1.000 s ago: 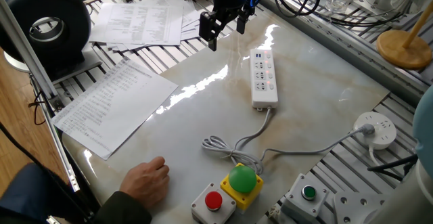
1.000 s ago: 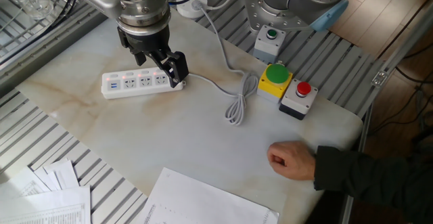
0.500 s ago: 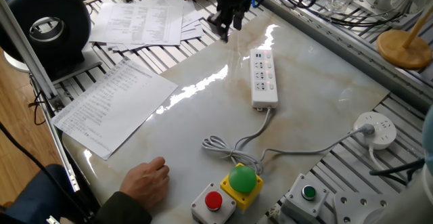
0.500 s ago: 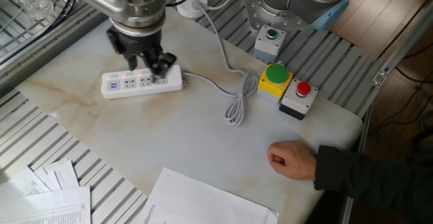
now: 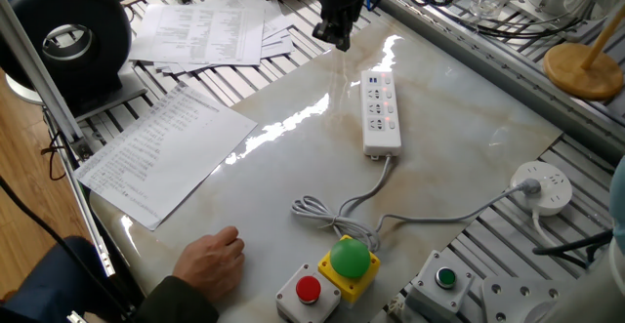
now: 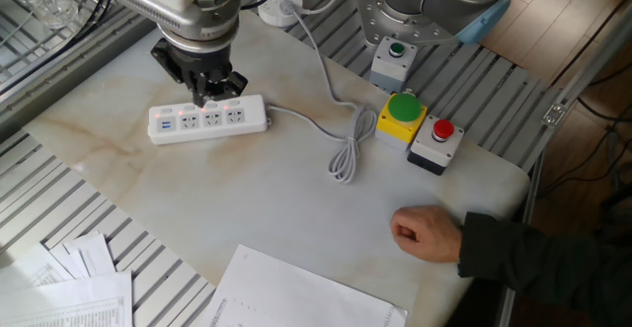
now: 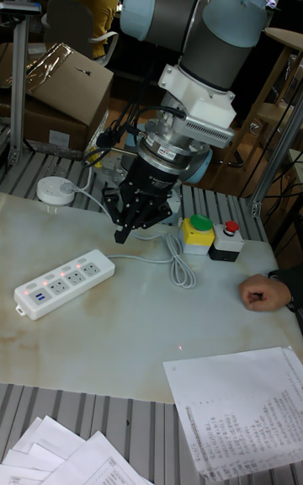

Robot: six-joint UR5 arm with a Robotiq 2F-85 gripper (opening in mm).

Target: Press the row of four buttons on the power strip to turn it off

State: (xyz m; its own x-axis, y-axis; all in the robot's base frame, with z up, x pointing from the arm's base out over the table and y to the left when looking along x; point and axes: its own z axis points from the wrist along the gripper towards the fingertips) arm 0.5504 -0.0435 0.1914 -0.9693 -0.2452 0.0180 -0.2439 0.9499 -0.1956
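Black pincer [image 6: 206, 94] hangs above power strip [image 6: 207, 120]

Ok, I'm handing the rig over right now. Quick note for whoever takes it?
Gripper: fingertips together, holding nothing, hanging above the table just off the power strip, not touching it.
Power strip: lies flat mid-table, cord running to the round socket.
The four buttons: in a row along the strip's long edge. All glow reddish in the tall view, so it looks like none has been switched off.
Left: press all four.
Note: a person's hand rests on the table near the push-button boxes, away from the strip.
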